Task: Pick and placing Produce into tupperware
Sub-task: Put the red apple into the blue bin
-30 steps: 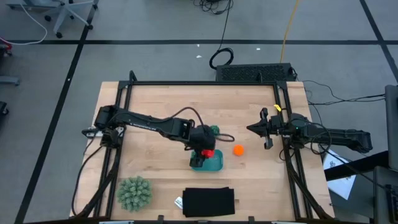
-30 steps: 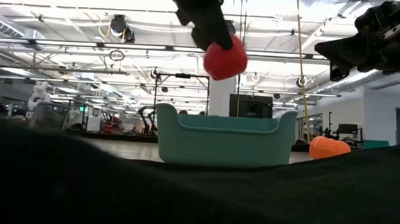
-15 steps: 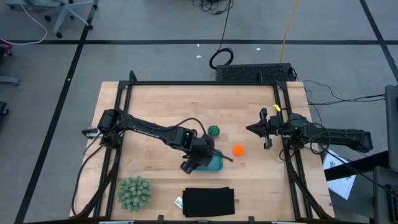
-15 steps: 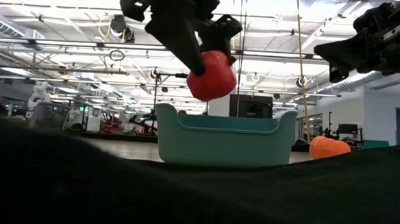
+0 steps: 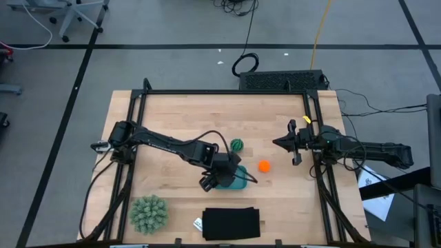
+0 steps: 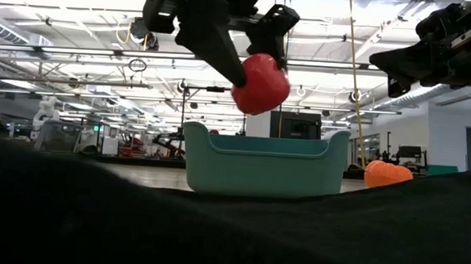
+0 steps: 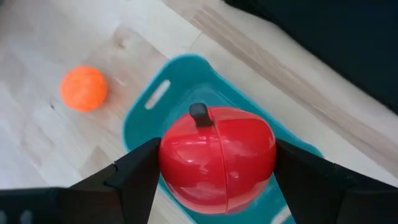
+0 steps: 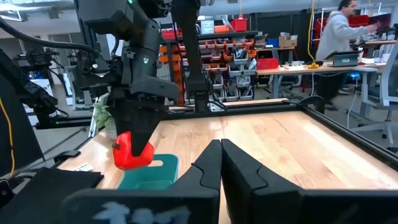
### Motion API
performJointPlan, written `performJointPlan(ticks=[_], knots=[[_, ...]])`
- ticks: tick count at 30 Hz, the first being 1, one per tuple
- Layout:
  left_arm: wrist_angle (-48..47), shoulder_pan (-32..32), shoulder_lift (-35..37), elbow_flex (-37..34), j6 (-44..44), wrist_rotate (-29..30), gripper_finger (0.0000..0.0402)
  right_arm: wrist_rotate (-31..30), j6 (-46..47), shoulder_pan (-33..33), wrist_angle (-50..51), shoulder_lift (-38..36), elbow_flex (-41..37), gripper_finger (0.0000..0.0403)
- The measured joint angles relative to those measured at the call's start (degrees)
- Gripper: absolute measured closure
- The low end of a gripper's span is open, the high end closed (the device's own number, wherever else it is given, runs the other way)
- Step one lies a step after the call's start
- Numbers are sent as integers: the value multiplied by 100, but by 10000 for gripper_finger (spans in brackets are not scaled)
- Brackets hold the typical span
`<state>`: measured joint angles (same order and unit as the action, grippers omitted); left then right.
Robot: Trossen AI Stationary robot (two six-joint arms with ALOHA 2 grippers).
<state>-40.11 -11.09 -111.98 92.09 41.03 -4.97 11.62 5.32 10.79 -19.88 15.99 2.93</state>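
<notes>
Where it hung higher, the left gripper point(image 6: 259, 64) lowers the red piece point(image 6: 260, 85).

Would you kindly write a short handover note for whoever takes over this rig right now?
Left gripper: gripping the small round red toy piece, held above the shallow teal-blue plastic tub, not yet released.
Right gripper: shut, empty, waiting at the table's right side.
Small round orange toy piece: on the wooden table, right of the tub.
Dark green striped round toy piece: on the table, just behind the tub.
Done: nothing visibly in the tub yet.
Left: drop the red piece in, then place orange and green.
</notes>
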Motion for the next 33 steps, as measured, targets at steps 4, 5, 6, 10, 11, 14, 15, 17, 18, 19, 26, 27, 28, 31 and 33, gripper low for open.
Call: performJointPlan(ticks=[4, 5, 6, 10, 11, 14, 15, 17, 18, 19, 26, 27, 28, 31, 33], knots=[[59, 56, -42, 0, 227, -15, 119, 0, 0, 0, 0, 0, -1, 403], [78, 76, -71, 0, 241, -14, 119, 0, 0, 0, 0, 0, -1, 403], [73, 89, -114, 0, 241, -14, 119, 0, 0, 0, 2, 0, 0, 403], [65, 97, -348, 0, 326, 0, 119, 0, 1, 0, 3, 4, 1, 403], [71, 89, -396, 0, 381, 0, 119, 0, 2, 0, 2, 4, -1, 403], [74, 67, -533, 0, 500, 48, 119, 0, 12, 0, 3, 4, -1, 403], [72, 67, -572, 0, 507, 69, 119, 0, 34, 0, 4, 4, 0, 403], [54, 73, -607, 0, 496, 150, 119, 0, 92, 0, 2, 7, -1, 403], [30, 89, -608, 0, 479, 156, 119, 0, 104, 0, 4, 7, -1, 403], [22, 106, -607, 0, 462, 153, 119, 0, 107, 0, 3, 7, -1, 403], [-35, 215, -603, 0, 253, -291, 119, 0, 107, 0, 2, 7, 0, 403], [-44, 215, -603, 0, 230, -301, 119, 0, 107, 0, 4, 7, -1, 403], [-40, 214, -603, 0, 198, -301, 119, 0, 107, 0, 4, 7, -1, 403], [-38, 214, -603, 0, 174, -395, 119, 0, 107, 0, 4, 7, 0, 403], [-44, 215, -603, 0, 128, -550, 119, 0, 109, 0, 2, 7, -1, 403]])
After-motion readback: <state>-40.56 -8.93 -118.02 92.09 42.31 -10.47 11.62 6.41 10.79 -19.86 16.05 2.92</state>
